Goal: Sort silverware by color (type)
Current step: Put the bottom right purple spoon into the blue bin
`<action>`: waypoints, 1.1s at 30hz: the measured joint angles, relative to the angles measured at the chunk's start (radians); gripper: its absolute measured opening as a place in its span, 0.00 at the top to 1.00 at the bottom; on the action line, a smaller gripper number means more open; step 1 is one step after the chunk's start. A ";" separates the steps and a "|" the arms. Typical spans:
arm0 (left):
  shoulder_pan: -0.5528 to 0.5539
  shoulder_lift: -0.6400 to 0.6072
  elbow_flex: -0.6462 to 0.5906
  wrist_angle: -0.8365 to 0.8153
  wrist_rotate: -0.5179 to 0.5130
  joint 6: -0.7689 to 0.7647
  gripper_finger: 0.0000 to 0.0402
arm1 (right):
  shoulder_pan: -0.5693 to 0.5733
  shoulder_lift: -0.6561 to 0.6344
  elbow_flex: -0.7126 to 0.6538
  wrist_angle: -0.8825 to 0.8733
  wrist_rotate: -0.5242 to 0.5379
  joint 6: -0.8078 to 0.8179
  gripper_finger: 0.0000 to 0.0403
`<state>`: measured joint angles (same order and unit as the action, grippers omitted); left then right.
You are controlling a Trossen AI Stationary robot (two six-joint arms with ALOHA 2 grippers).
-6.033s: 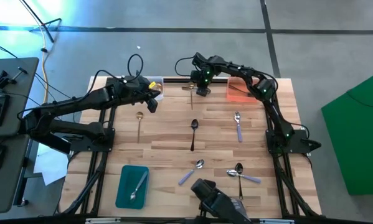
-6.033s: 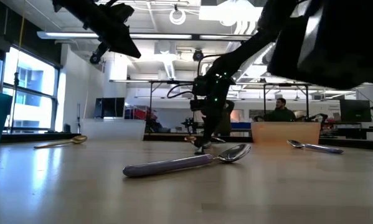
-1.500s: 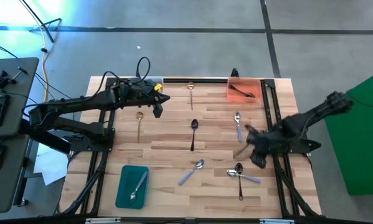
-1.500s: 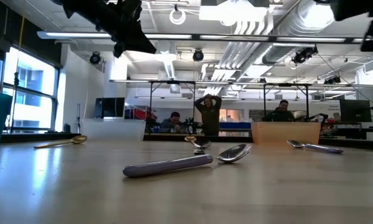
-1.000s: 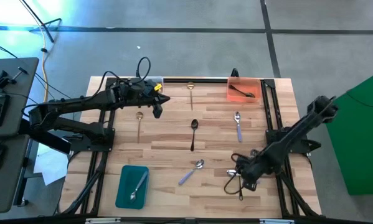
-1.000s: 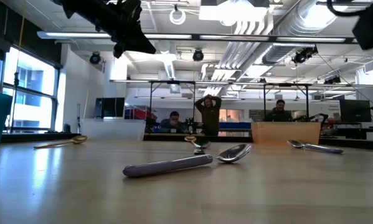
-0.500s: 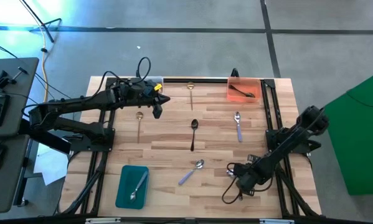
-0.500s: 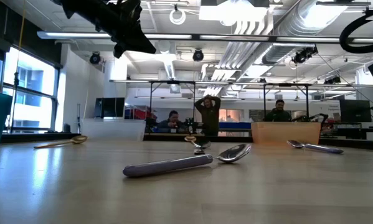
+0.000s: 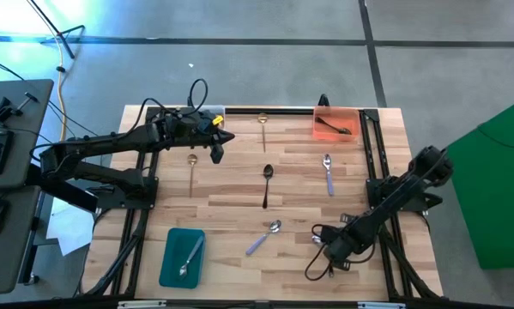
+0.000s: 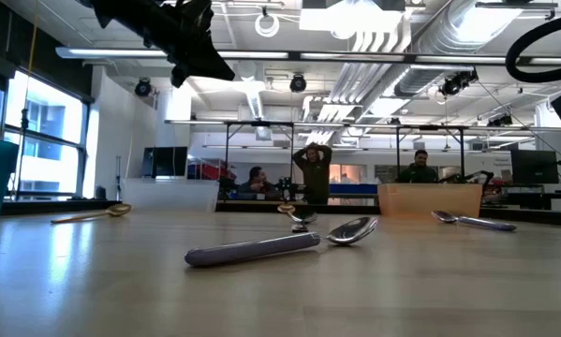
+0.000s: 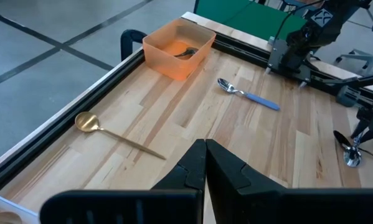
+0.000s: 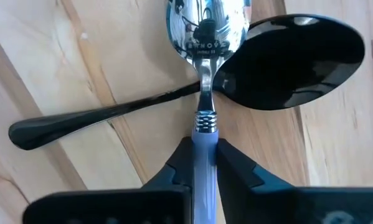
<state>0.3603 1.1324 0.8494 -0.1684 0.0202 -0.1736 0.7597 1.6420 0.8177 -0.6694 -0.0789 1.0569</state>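
Fingers of the right gripper (image 12: 203, 163) pinch the lilac-handled spoon (image 12: 205, 37) lying across a black spoon (image 12: 286, 59) near the table's front right, unmoved since a half-second earlier; no legible writing.

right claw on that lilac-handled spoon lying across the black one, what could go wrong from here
1. The right claw is closed on the silver spoon with the lilac handle, which lies across the glossy black spoon. Lifting may drag or flip the black one.
2. The grip sits on the slim handle just below the neck, so the spoon could pivot or slip.
3. The left claw, shut and empty, hangs above the wooden table near the slim gold spoon; no clash looks likely.
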 joint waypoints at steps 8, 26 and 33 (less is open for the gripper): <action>0.000 0.000 0.000 0.002 0.002 0.001 1.00 | 0.003 -0.129 -0.005 -0.022 -0.037 0.079 0.94; 0.020 0.000 0.000 0.078 0.168 -0.189 1.00 | -0.149 -0.636 -0.003 -0.099 0.294 0.128 0.94; 0.032 0.000 0.000 0.185 0.242 -0.305 1.00 | -0.392 -0.739 -0.003 0.117 0.385 -0.149 0.94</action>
<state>0.3927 1.1324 0.8494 0.0170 0.2627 -0.4786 0.3679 0.9028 0.8150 -0.5521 0.3062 0.9082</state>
